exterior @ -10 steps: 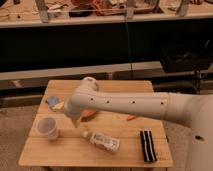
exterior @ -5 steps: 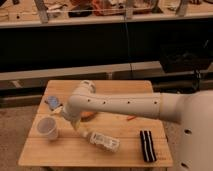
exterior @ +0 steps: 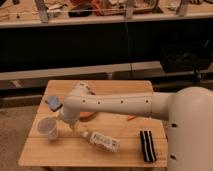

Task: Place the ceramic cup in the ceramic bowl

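Note:
The white ceramic cup (exterior: 46,128) stands upright near the left front of the wooden table (exterior: 125,89). The orange-brown ceramic bowl (exterior: 88,114) is to its right, mostly hidden behind my white arm; only a sliver of it shows. My gripper (exterior: 62,120) is at the end of the forearm that reaches down to the left, right beside the cup's right side. The cup still rests on the table.
A white bottle-like package (exterior: 104,141) lies in front of the arm. A black striped object (exterior: 146,146) lies at the front right. A blue item (exterior: 53,103) sits at the left back. A small orange piece (exterior: 131,118) lies mid-table. Shelving stands behind the table.
My arm has swung left and down, bringing the gripper closer to the cup. The cup and the other things have not moved.

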Action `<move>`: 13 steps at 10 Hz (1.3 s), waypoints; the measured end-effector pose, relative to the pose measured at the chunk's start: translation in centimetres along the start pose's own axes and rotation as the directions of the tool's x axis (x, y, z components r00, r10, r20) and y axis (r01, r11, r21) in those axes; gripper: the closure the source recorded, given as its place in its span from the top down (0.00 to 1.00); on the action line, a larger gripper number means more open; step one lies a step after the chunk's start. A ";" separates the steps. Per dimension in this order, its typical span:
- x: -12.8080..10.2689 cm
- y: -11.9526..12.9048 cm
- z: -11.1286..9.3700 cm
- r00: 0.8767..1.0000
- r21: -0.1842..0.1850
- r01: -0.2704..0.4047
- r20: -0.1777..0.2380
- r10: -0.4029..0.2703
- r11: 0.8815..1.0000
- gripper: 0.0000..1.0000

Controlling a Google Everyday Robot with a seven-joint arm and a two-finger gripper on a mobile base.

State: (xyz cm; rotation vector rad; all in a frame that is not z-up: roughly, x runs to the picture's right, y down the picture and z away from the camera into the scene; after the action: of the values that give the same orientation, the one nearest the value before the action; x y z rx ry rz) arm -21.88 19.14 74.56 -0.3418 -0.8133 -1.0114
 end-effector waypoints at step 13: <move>-0.2 -0.9 2.2 0.995 0.002 0.055 0.081 -0.055 0.998 0.80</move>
State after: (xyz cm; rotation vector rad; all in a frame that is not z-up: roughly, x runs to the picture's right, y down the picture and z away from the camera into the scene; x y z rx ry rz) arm -23.70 20.13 75.82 -0.3644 -0.9003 -1.0542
